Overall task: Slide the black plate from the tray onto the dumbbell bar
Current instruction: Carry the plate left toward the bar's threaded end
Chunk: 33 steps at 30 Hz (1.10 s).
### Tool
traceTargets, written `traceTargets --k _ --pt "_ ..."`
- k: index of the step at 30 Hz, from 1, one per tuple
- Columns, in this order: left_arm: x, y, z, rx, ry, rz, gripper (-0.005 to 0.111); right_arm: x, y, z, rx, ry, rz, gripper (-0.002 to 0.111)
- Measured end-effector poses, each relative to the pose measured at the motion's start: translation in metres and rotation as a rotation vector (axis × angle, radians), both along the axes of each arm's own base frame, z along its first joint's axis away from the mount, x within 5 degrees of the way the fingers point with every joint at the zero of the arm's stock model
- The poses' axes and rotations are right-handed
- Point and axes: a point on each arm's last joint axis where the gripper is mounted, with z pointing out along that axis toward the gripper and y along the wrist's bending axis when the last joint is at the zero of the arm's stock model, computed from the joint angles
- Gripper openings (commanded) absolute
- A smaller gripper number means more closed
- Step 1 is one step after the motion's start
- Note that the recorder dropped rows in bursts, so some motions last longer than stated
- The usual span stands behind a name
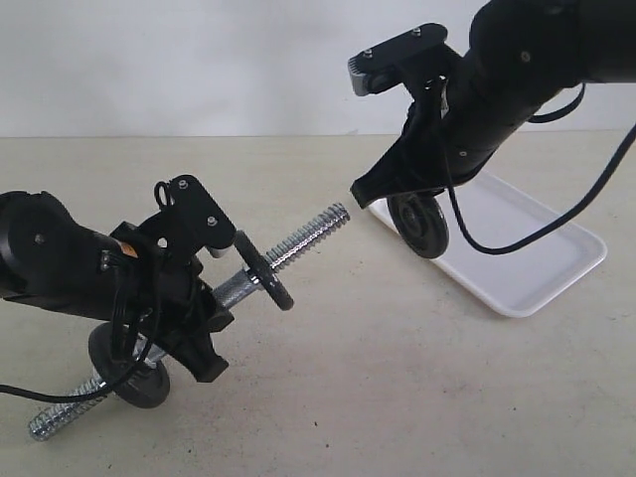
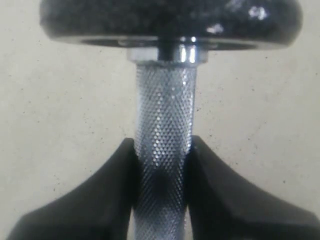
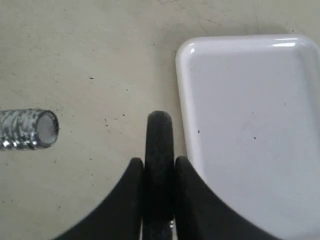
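My left gripper (image 1: 204, 313) is shut on the knurled middle of the dumbbell bar (image 1: 238, 288), holding it tilted with one threaded end (image 1: 320, 227) raised toward the right. A black disc (image 1: 264, 270) sits on the bar just past the grip; another disc (image 1: 131, 366) is near the lower end. In the left wrist view the fingers (image 2: 112, 190) clamp the knurled bar (image 2: 165, 125) below a disc (image 2: 170, 20). My right gripper (image 1: 412, 194) is shut on the black plate (image 1: 419, 226), held on edge above the tray's near-left rim (image 1: 383, 214). In the right wrist view, the plate (image 3: 159, 145) stands between the fingers, the bar's end (image 3: 35, 129) beside it.
The white tray (image 1: 517, 248) lies at the right with nothing visible on it. A beige table surface (image 1: 397, 397) surrounds everything. The bar's lower threaded end (image 1: 55, 417) rests near the front left.
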Motion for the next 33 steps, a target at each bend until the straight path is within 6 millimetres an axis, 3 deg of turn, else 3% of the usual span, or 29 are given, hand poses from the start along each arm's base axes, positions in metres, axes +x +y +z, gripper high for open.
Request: traceTargets --k 9,17,33 --pt "0.0 0.0 0.0 -0.007 0.002 0.011 0.004 -0.001 0.005 0.008 0.009 -0.002 -0.031 0.0" --pt "0.0 0.0 0.0 -0.01 0.003 0.016 0.004 -0.008 0.03 0.026 0.019 -0.057 0.016 0.0" --pt "0.0 0.0 0.0 -0.011 0.005 0.019 0.004 -0.01 0.028 0.025 0.005 -0.034 -0.017 0.0"
